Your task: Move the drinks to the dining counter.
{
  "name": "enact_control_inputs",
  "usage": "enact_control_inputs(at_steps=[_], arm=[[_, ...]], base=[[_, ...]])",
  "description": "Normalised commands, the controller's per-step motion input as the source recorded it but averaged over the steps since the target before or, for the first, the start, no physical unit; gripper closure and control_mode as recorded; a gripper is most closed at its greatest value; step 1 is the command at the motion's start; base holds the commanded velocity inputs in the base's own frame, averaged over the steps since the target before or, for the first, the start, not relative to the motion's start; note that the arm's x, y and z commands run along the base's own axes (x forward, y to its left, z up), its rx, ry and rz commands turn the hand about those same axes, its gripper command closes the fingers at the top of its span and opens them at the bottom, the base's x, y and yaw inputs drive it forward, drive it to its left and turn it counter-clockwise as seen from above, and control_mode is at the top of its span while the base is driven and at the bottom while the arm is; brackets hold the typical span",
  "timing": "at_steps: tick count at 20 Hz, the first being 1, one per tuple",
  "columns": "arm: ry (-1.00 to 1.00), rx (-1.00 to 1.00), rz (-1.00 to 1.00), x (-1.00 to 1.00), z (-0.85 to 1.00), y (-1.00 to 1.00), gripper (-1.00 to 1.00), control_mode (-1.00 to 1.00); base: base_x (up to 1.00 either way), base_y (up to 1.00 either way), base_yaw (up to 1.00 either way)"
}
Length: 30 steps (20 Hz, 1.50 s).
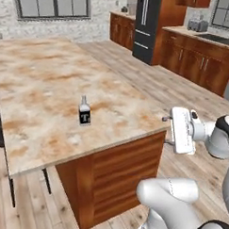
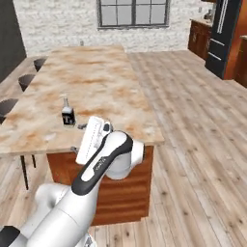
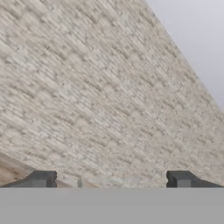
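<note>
One of the drinks, a black bottle (image 1: 84,111) (image 2: 67,113) with a clear neck and a white "T", stands upright on the dining counter (image 1: 42,75) (image 2: 96,72), near its close end. My gripper (image 1: 165,131) (image 2: 77,138) hangs off that end's corner, level with the marble top and a little way from the bottle. Its fingers point toward the counter. The hand view looks up at a pale brick wall, and the gripper (image 3: 111,179) is open there, fingertips (image 3: 41,178) wide apart with nothing between them.
Round dark stools (image 2: 7,106) line the left side of the island. A black fridge (image 1: 146,23) and wooden cabinets (image 1: 199,59) with a sink stand across the room. Bare wooden floor (image 2: 193,144) runs between them and the island.
</note>
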Motion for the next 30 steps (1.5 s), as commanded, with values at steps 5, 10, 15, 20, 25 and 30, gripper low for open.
enact_control_inputs(at_steps=[5,10,15,20,25,30], arm=[[0.00,0.00,0.00,0.00,0.00,0.00,-1.00,1.00],[0.00,0.00,0.00,0.00,0.00,0.00,-1.00,1.00],[0.00,0.00,0.00,0.00,0.00,0.00,-1.00,1.00],[0.00,0.00,0.00,0.00,0.00,0.00,-1.00,1.00],[0.00,0.00,0.00,0.00,0.00,0.00,-1.00,1.00],[0.00,0.00,0.00,0.00,0.00,0.00,-1.00,1.00]], base=[[-0.20,-0.37,-0.73],[-0.22,-0.38,-0.72],[-0.15,-0.35,-0.74],[-0.18,-0.28,-0.74],[-0.20,-0.22,-0.74],[-0.35,-0.20,-0.65]])
